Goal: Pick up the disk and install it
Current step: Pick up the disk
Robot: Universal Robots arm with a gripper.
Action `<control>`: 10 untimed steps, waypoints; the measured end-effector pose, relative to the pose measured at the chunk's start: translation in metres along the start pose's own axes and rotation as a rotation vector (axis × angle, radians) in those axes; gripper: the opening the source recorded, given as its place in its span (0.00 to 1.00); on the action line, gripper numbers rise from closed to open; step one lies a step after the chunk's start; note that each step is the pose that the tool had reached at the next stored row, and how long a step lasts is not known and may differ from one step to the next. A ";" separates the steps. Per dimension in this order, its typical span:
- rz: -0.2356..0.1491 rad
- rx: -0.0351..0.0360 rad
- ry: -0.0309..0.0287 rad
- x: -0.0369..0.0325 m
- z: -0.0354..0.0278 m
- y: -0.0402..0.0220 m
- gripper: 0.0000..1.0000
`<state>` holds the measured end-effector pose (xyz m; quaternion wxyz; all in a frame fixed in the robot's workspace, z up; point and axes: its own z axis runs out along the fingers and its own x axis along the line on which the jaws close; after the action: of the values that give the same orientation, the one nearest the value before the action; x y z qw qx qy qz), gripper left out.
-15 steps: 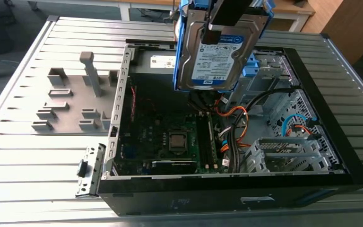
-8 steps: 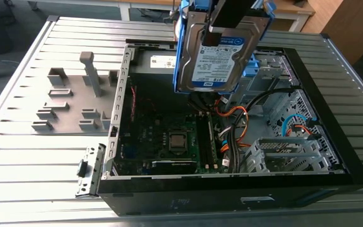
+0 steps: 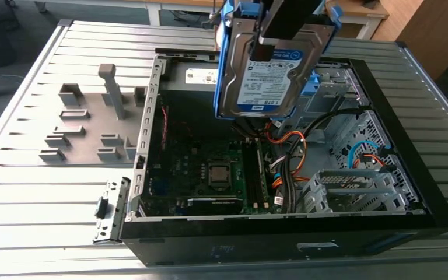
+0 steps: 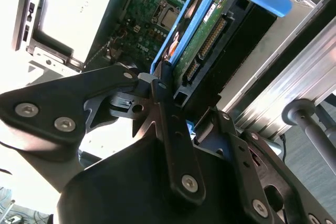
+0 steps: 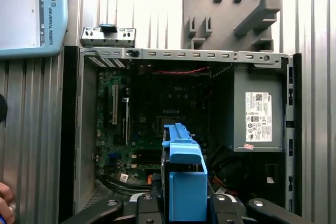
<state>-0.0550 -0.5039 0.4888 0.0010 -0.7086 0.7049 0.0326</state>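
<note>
The disk (image 3: 265,73) hangs upright above the open computer case (image 3: 410,192), a silver-grey drive with a blue-and-white label in a bright blue carrier. My gripper (image 3: 286,26) is shut on its upper part from above. In the second wrist view the black fingers (image 4: 160,90) clamp the disk's broad faces, and the disk (image 4: 210,30) shows its connector side. In the first wrist view the disk's blue carrier (image 5: 184,174) sits between the jaws of my gripper (image 5: 184,205), over the case's motherboard (image 5: 157,114).
The case lies on its side on a ribbed metal table (image 3: 45,192). Inside are a grey power supply (image 5: 257,111), orange and black cables (image 3: 286,151) and a metal drive cage (image 3: 349,192). A grey slotted fixture (image 3: 84,125) lies beside the case. A pendant (image 5: 31,14) and a hand (image 5: 5,198) are nearby.
</note>
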 end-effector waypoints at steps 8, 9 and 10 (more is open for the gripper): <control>0.000 0.0000 0.0000 0.0083 -0.0003 0.0001 0.36; 0.000 0.0000 0.0000 0.0091 -0.0003 0.0001 0.36; 0.000 0.0000 0.0000 0.0099 -0.0003 0.0001 0.36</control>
<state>-0.0550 -0.5138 0.4887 0.0010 -0.7086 0.7049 0.0326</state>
